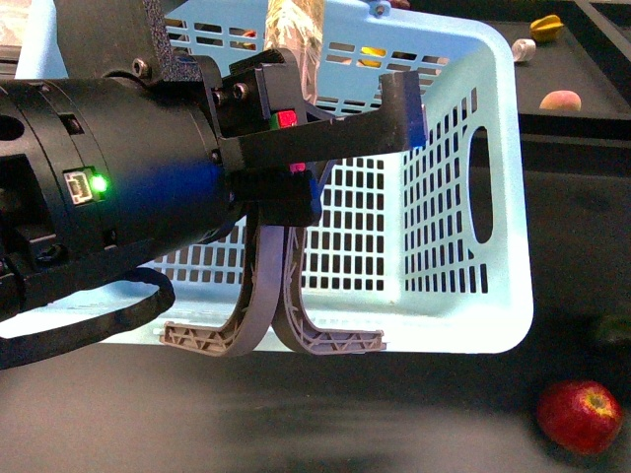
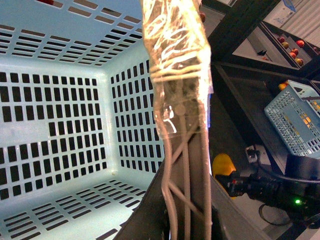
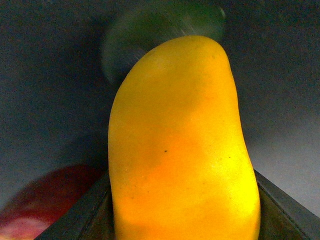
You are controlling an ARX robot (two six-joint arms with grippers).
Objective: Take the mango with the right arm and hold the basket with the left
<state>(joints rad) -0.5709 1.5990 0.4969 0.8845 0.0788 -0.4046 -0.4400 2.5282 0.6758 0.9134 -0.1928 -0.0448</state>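
The turquoise basket [image 1: 463,296] hangs tilted in the front view, my left gripper's grey-brown fingers [image 1: 271,315] curving below. My left gripper [image 1: 345,148], black with a red light, is shut on the basket. In the left wrist view its tape-wrapped fingers run up the middle [image 2: 182,215], beside the basket's slotted inside [image 2: 60,125]. My right gripper [image 3: 182,215] is shut on the yellow-orange mango [image 3: 180,150], which fills the right wrist view. The mango [image 2: 222,165] and the right gripper [image 2: 237,184] also show in the left wrist view, outside the basket.
A red apple [image 1: 580,414] lies on the dark table at the front right, blurred in the right wrist view [image 3: 50,200]. A peach-coloured fruit [image 1: 560,100] and a yellow star-shaped fruit [image 1: 547,27] lie at the back right. A second turquoise basket [image 2: 295,120] stands further off.
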